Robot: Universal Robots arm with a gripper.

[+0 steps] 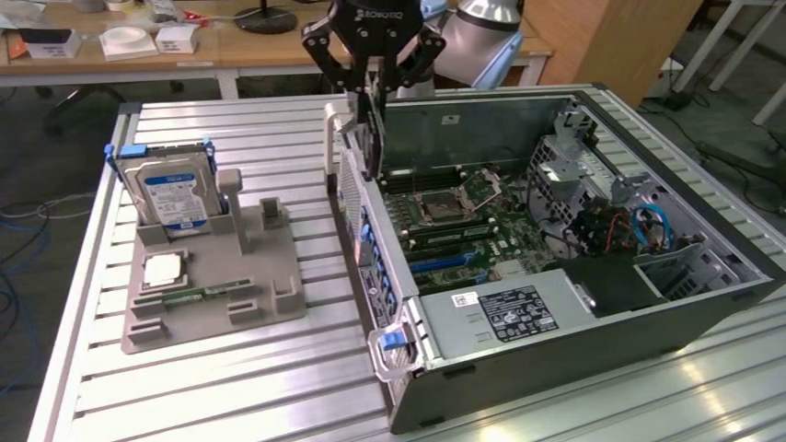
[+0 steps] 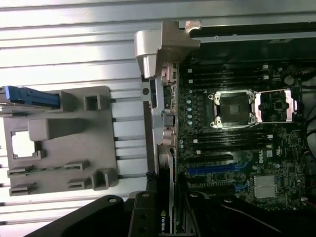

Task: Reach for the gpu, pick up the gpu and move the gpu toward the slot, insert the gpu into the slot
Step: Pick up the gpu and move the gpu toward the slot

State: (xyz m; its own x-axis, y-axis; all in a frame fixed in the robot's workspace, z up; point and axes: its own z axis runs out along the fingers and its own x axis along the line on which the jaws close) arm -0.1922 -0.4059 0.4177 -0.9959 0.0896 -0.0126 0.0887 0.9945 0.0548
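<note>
Far left, on the slatted table (image 1: 246, 387): grey fixture (image 1: 215, 318) holding a silver hard drive (image 1: 172, 189) upright in blue rails. A square chip (image 1: 164, 269) flat in its pocket just near of that. A small green memory stick (image 1: 202, 295) lying in a groove. Upright posts (image 1: 264, 221) at the fixture's right side bare.

Centre, far: gripper (image 1: 374, 87) pointing straight down, fingers clamped on the gpu (image 1: 374, 138). Card hanging below the claw, long axis level, edge-on to the exterior view, green logo showing between the fingers in the wrist view. Lower edge level with the top of the left wall of the open computer case (image 1: 590, 336), at its far corner. Touching the wall or just clear of it: cannot tell.

Right: case lying open, motherboard (image 1: 491, 235) flat on its floor. Blue slot (image 1: 445, 261) on that board, below the card and nearer, long axis running from the left wall toward the right. Card not yet in the slot; well apart, by judgement. Processor socket (image 1: 443, 204) beyond the slot. Power supply (image 1: 516, 308) at the near end, blue cables (image 1: 645, 226) far right.
</note>
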